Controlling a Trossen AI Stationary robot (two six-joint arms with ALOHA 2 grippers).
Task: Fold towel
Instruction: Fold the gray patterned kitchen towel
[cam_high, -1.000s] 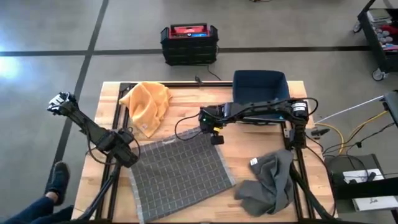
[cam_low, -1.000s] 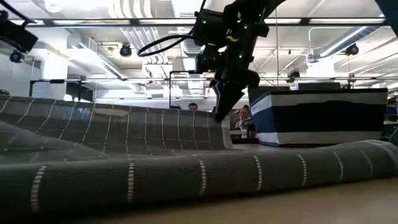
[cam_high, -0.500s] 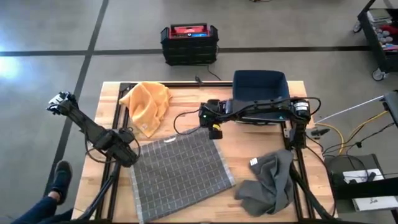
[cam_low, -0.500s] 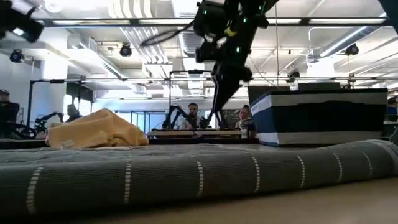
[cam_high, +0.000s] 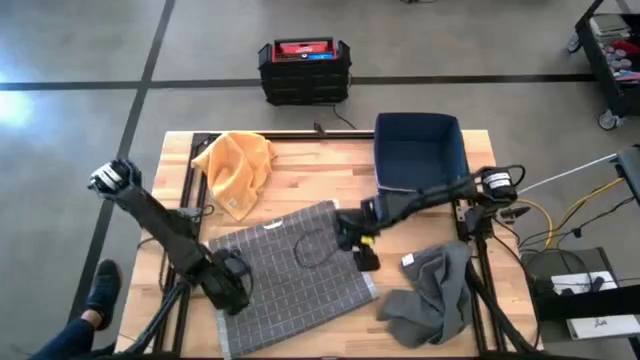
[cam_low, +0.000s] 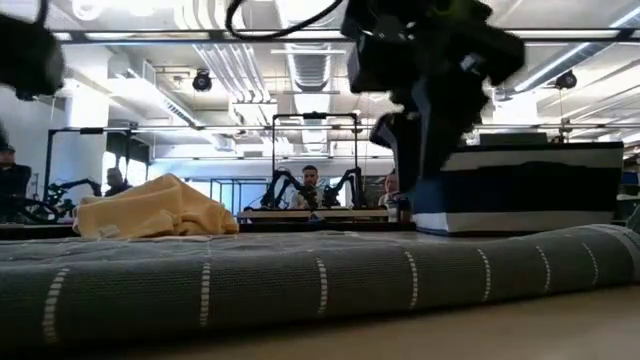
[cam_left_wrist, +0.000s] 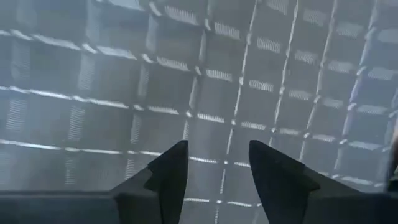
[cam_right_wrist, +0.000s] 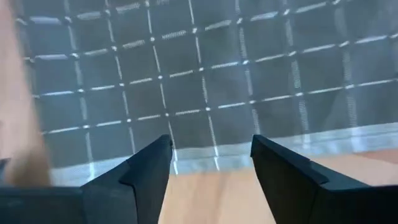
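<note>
My left gripper (cam_high: 232, 285) hovers open over the grey checked towel (cam_high: 290, 270) at lower left. My right gripper (cam_high: 362, 250), fingers spread, hangs at the towel's right edge, centre frame.

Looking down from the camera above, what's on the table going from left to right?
Yellow cloth → left gripper → gray checked towel → right gripper → plain gray cloth. The blue bin overlaps these, so I leave it out.

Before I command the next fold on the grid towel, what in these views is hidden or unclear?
- High view: checked grey towel near-left corner, under left end effector.
- Low view: right end effector, motion-blurred.
- Low view: towel's far edge, behind its own front roll.
- High view: plain grey cloth, contents of folds.
</note>
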